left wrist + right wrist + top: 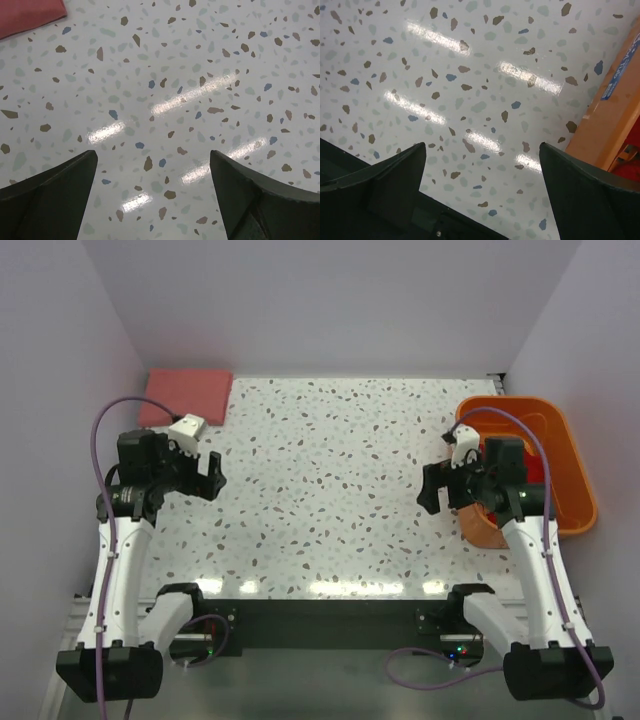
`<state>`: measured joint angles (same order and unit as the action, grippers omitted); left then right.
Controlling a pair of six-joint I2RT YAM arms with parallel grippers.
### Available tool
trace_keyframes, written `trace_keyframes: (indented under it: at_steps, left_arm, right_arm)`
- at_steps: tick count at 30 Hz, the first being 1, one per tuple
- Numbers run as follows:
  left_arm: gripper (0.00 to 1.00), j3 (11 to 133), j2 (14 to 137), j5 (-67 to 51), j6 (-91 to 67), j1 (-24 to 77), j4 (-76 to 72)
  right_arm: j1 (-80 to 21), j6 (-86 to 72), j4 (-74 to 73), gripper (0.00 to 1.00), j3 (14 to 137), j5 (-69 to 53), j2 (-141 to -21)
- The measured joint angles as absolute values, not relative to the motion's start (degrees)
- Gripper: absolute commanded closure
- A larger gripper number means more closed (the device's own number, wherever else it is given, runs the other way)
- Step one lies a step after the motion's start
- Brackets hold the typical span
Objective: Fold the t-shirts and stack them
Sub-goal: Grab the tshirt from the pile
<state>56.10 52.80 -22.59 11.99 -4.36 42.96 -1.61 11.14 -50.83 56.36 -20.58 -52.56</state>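
Table [330,490]: white and shiny with small brown, blue and green specks; bright light stripes show on it
Basket [578,475]: orange plastic, at the right edge of the table, just behind and beside the right arm; the right wrist view shows its orange wall [610,120] at the right side
Pink shirt [188,398]: soft salmon-pink cloth, folded into a flat, neat shape with straight edges; it lies in the far left corner of the table
Pink shirt and jaws: it is just past the left gripper and off to its left, not touching it; in the left wrist view only a corner [27,15] shows at the top left, well apart from both fingers
Red shirt [631,169]: bright red cloth; only a small bit shows, inside the basket, so I cannot tell its shape
Red shirt and jaws: it is off to the right of the right gripper's right finger, not between the fingers
Left gripper [152,157]: jaws wide apart, nothing between them but bare table
Right gripper [482,147]: jaws wide apart too, holding nothing, over bare table next to the basket
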Motion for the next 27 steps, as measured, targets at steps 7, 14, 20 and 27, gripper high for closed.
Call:
trace_keyframes:
  at_steps: [7, 14, 20, 27]
  left_arm:
    - [0.0, 63.1, 56.1, -25.7, 9.3, -4.4, 42.5]
    - [0.0, 66.5, 61.3, -28.1, 7.0, -4.4, 39.7]
    - [0.0, 66.5, 64.0, -28.1, 6.4, -4.4, 38.6]
    - [0.0, 66.5, 66.9, -28.1, 6.4, -4.4, 37.7]
  right_arm:
    - [-1.5, 5.9, -52.3, 0.01, 76.5, -19.3, -62.0]
    - [3.6, 7.0, -53.9, 0.01, 99.6, -12.7, -75.7]
    - [15.4, 10.2, -58.7, 0.01, 105.2, -8.0, -88.4]
    - [21.4, 14.4, -62.2, 0.01, 98.7, -1.3, -101.9]
